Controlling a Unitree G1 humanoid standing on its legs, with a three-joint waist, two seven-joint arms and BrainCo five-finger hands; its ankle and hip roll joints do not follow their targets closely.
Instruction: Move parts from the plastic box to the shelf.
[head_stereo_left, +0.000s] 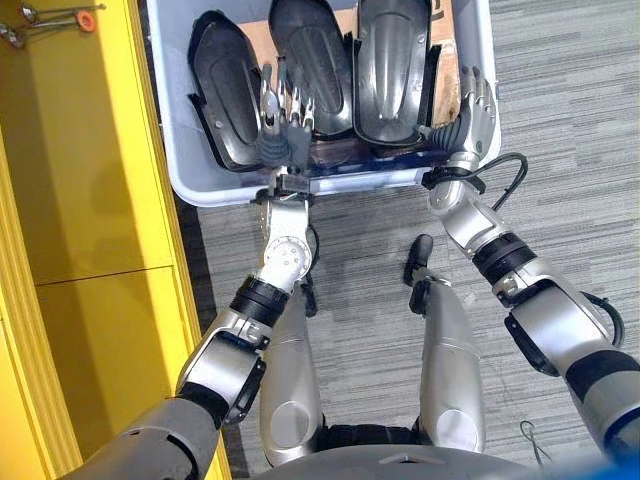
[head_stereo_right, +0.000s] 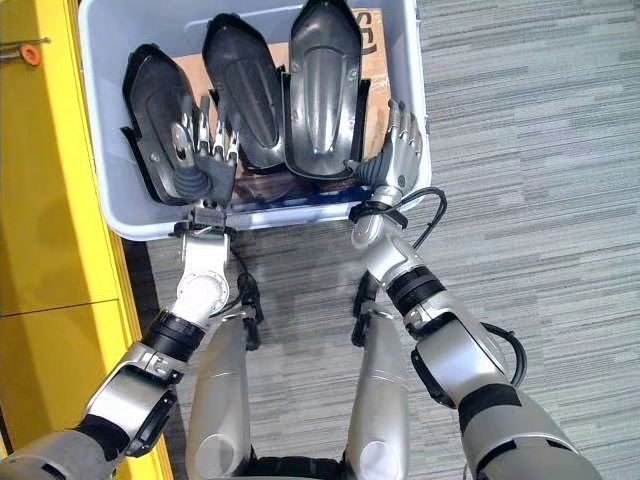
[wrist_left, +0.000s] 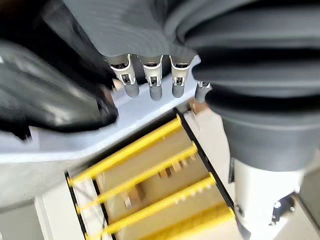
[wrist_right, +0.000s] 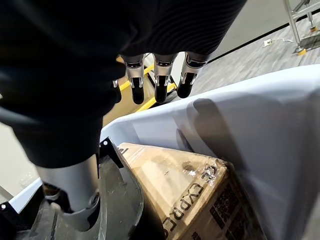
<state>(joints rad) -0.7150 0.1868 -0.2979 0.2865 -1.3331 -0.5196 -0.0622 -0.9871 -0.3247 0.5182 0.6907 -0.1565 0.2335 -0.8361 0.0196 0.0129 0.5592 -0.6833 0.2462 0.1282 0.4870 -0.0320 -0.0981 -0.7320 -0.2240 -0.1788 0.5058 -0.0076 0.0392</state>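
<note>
The left eye view is taken up at the top by a pale grey plastic box (head_stereo_left: 190, 185) that sits on a striped grey carpet (head_stereo_left: 570, 120). Three black parts (head_stereo_left: 310, 60) with curved shells are seen lying side by side in the box, with a brown cardboard box (head_stereo_right: 375, 75) tucked under them at the right side. A yellow shelf (head_stereo_left: 70, 200) is seen along the left edge of the frame, and a small tool with an orange handle (head_stereo_left: 85, 18) lies on it in the upper left corner.

The left hand (head_stereo_left: 285, 115) is reached into the box near the middle of the frame, between the left part and the middle part. Its fingers (wrist_left: 152, 87) are held straight and a little apart, and nothing is gripped by them. The right hand (head_stereo_right: 400, 135) is held at the right inner wall of the box, beside the right part and over the cardboard. Its fingers (wrist_right: 160, 82) are straight and loose too, and nothing is held.
</note>
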